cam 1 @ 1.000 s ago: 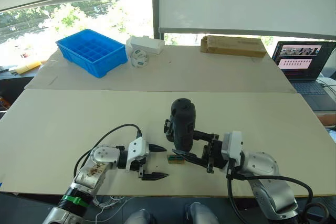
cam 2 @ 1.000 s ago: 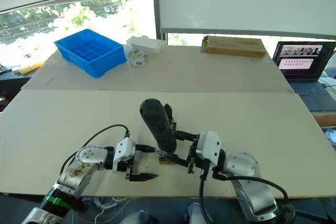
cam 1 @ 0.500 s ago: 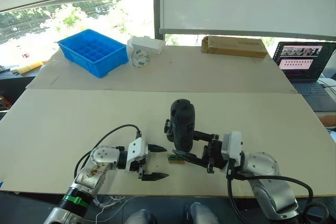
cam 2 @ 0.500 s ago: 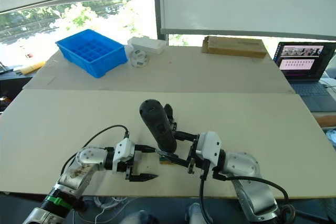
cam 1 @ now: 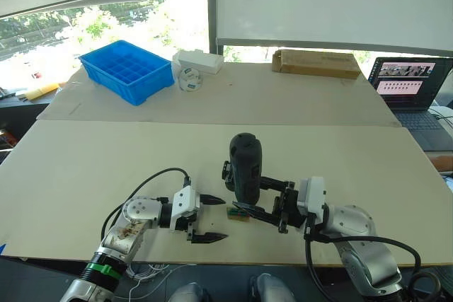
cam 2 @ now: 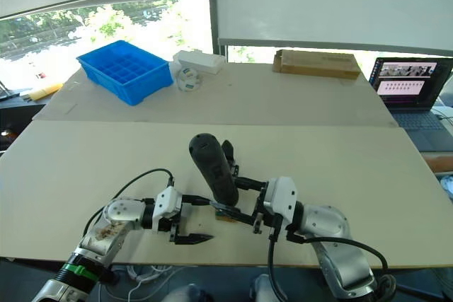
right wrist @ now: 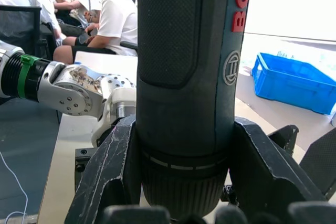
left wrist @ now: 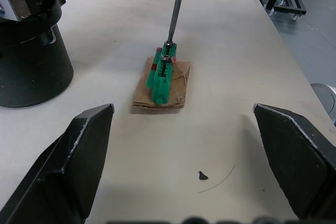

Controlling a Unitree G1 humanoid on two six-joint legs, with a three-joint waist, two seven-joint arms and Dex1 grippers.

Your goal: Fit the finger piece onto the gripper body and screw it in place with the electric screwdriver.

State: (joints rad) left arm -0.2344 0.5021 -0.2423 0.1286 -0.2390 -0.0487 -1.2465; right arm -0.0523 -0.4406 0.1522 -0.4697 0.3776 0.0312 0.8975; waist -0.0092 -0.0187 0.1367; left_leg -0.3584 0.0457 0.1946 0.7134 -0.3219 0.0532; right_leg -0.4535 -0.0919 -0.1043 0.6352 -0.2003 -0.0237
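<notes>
Metal bit (left wrist: 176, 9) — on green block (left wrist: 161, 74)

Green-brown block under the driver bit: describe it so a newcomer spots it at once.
On the near table, look between the two claws. Under the electric screwdriver tip lies the small block: a green clip on a brown pad, the only coloured thing among black parts.

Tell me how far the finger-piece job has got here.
Done: the right gripper has the electric screwdriver gripped upright. In hand: its bit sits on the green block, beside the gripper body. Left: the left gripper is open, empty; fitting and screwing apparently remain.
</notes>
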